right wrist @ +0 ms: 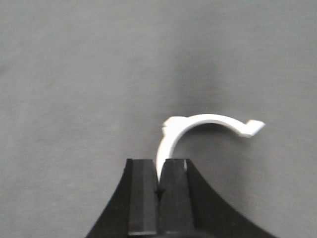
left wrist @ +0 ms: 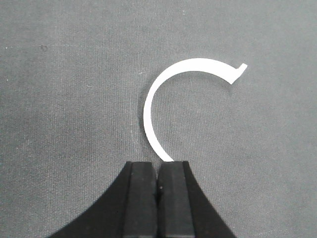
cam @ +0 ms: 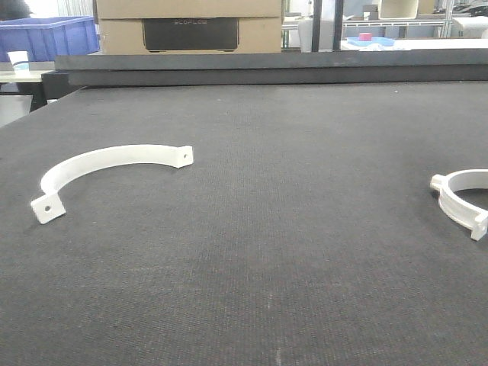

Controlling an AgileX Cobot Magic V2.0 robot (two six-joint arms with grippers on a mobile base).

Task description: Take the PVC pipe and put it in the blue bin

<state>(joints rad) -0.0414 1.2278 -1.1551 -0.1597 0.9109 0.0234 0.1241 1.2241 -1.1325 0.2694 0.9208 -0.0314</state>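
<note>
- While the PVC pipe (right wrist: 208, 119) lies on the worktop (cam: 290, 229), the right gripper (right wrist: 158, 171) hovers above it, pressed together.
- Left of the PVC pipe, the left gripper (left wrist: 157, 173), likewise pressed together, overhangs a strap (left wrist: 148, 106).

Your left gripper (left wrist: 157, 166): jaws closed, black fingers (left wrist: 141, 191) flush together, thin seam only, tips pointing up-frame in wrist view. Your right gripper (right wrist: 158, 166): same pose, jaws closed, seam centred. Front view: neither arm visible.

Workshop, blue bin (cam: 49, 38), cardboard box (cam: 191, 23), shelving (cam: 427, 27) behind dark table (cam: 267, 274)
</note>
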